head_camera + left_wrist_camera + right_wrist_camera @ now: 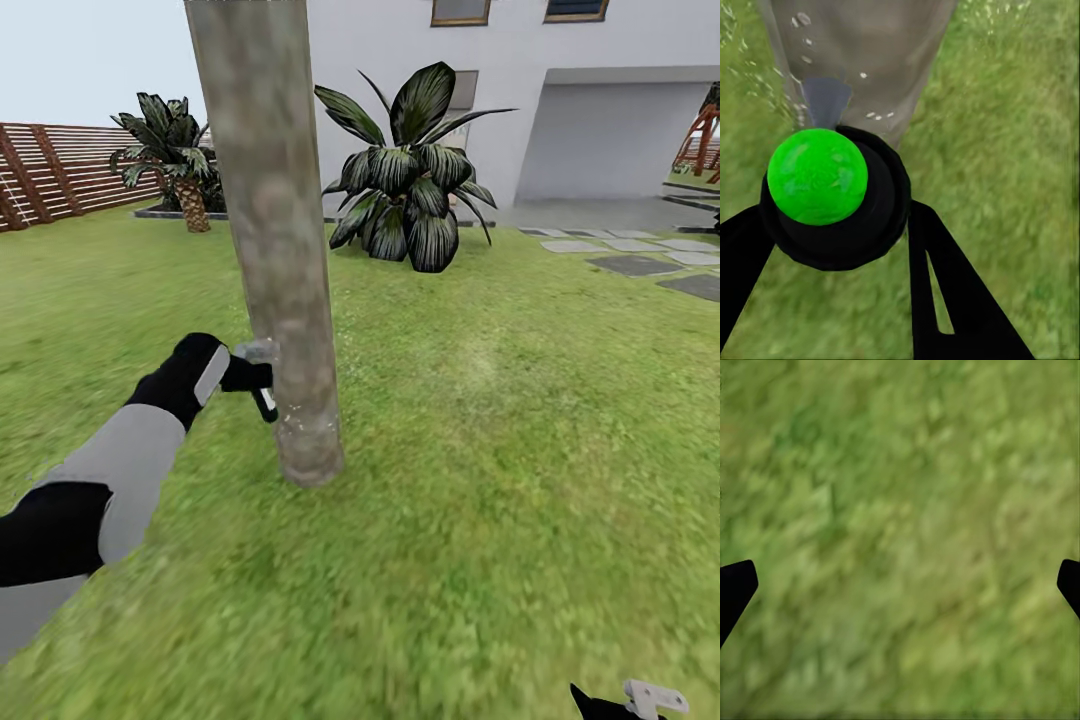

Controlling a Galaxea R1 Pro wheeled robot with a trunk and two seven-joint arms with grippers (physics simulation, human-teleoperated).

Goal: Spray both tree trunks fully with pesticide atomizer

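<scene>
- Our left gripper [832, 225] is closed around the small dark spray bottle with a green spot [817, 176]
- Its grey nozzle touches the thick grey-brown tree trunk [275, 250], low down, near pale specks [874, 115]
- Our right gripper [900, 585] hangs wide open over green grass [900, 472], holding nothing

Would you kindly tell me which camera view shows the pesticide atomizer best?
The left wrist view: the pesticide atomizer sits large between the left gripper fingers, green spot up, grey nozzle toward the tree trunk. In the head view it is small and partly hidden beside the trunk.
</scene>
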